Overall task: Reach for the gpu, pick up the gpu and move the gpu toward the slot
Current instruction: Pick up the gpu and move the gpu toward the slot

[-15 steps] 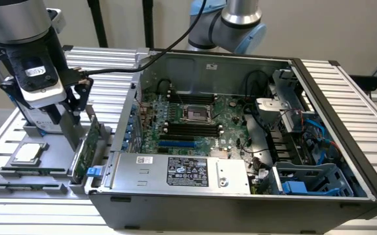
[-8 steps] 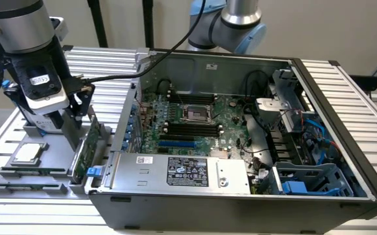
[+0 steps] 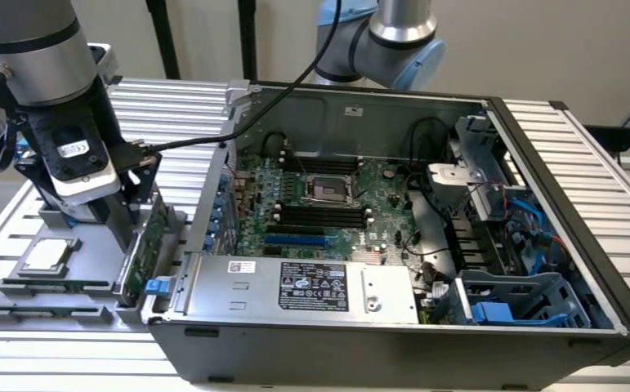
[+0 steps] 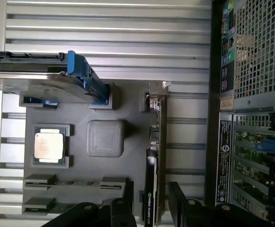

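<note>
The hand (image 4: 151, 201) hung low over the gray fixture tray (image 4: 104, 94), just beside the open computer case (image 3: 292, 359) on the counter (image 3: 576, 139). Its fingers (image 4: 123, 210) were spread, one on each side of the gpu (image 4: 159, 142), apparently not yet pinching it. The gpu stood on edge in the tray, on the side nearest the case. By my reading the reach was all but complete. The gripping, the lift and the carry to the blue slot (image 3: 296, 241) inside the case were not yet done.
</note>
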{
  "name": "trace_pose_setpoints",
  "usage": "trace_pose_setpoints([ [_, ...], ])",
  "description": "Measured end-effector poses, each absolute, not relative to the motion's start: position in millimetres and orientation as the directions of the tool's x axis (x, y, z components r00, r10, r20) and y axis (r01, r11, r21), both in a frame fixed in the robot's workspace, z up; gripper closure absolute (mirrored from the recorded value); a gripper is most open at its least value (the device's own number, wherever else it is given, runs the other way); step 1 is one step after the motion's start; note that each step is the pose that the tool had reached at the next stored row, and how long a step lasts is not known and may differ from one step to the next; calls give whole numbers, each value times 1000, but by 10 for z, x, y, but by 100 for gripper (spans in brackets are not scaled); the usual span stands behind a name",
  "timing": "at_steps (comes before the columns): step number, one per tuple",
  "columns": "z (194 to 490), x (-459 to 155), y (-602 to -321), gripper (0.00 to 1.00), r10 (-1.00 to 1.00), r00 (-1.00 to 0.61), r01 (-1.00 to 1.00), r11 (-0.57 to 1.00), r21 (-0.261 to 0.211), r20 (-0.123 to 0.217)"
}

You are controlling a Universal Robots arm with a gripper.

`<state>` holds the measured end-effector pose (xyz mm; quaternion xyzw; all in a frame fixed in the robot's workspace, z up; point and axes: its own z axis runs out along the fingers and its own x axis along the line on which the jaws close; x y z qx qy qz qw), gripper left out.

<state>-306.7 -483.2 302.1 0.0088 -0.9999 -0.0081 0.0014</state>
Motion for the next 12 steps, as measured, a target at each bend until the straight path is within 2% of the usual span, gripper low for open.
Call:
trace_pose_setpoints([
  [12,2750,-3058,-4839,58,-18,-1000,-18,1000,16,2],
])
